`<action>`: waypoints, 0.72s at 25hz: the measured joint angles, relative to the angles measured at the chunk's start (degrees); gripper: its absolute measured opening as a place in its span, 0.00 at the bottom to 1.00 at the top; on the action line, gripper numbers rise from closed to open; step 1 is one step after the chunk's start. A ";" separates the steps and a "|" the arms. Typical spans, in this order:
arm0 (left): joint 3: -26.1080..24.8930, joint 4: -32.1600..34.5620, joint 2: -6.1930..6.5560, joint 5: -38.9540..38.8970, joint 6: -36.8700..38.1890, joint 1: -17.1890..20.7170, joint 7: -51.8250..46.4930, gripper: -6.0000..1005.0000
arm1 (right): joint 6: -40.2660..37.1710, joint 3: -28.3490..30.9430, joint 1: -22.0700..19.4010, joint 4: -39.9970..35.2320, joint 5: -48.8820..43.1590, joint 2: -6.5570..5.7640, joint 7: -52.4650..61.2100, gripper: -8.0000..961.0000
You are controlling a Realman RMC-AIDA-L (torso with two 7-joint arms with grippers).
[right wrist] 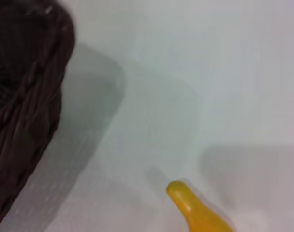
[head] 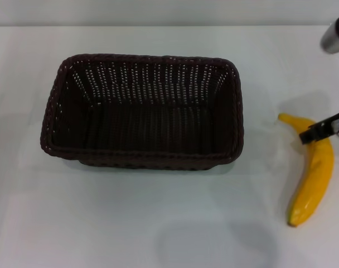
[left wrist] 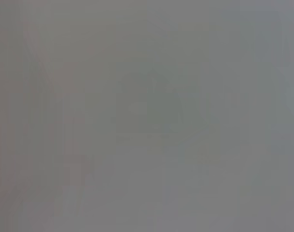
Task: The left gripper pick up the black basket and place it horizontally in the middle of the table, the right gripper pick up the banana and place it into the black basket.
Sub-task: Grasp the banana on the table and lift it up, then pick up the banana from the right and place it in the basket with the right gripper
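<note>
The black basket stands upright and empty in the middle of the white table, its long side across my view. The yellow banana lies on the table to the right of the basket, apart from it. My right gripper comes in from the right edge, and its black tip lies over the banana's upper part near the stem end. The right wrist view shows the banana's end and a corner of the basket. My left gripper is out of view, and the left wrist view shows only blank grey.
A silver-grey cylindrical part of the right arm shows at the top right corner. The table's far edge runs along the top of the head view. Bare white tabletop lies in front of the basket.
</note>
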 joint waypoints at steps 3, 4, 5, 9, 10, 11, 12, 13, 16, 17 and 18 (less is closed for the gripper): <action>0.00 0.00 -0.05 0.00 -0.03 0.04 0.00 0.71 | 0.41 2.71 -0.49 1.76 -0.88 -0.04 -1.60 0.49; 0.00 0.00 -0.07 0.00 -0.03 0.04 0.00 0.71 | 0.64 3.88 -0.60 2.62 -1.42 -0.06 -2.22 0.49; 0.00 0.00 -0.09 0.00 -0.03 0.05 0.00 0.71 | 0.79 4.95 -0.61 3.39 -2.11 -0.08 -2.72 0.49; 0.00 0.00 -0.12 -0.02 0.05 0.06 0.00 0.71 | 0.37 10.09 0.16 8.10 -4.36 -0.01 -6.25 0.49; 0.00 0.00 -0.15 -0.03 0.09 0.06 0.00 0.71 | -0.13 10.85 0.44 8.89 -4.30 0.06 -6.99 0.49; 0.00 0.00 -0.19 -0.05 0.15 0.06 0.00 0.71 | -1.15 11.45 0.84 9.94 -4.10 0.13 -7.87 0.49; 0.00 0.00 -0.23 -0.08 0.18 0.06 0.00 0.71 | -2.13 11.75 1.28 10.81 -3.67 0.20 -8.61 0.49; 0.00 0.00 -0.33 -0.26 0.19 0.06 0.00 0.71 | -2.98 11.77 1.93 11.44 -3.18 0.21 -9.15 0.49; 0.00 0.00 -0.55 -1.04 0.19 0.07 0.00 0.71 | -4.85 10.28 3.17 11.95 -2.19 0.23 -10.96 0.49; 0.00 0.00 -0.61 -1.24 0.14 0.11 0.00 0.71 | -5.48 9.76 3.19 12.05 -2.11 0.26 -11.41 0.49; 0.00 0.00 -0.63 -1.54 0.06 0.23 0.00 0.71 | -6.31 9.07 3.08 12.29 -1.91 0.34 -11.97 0.49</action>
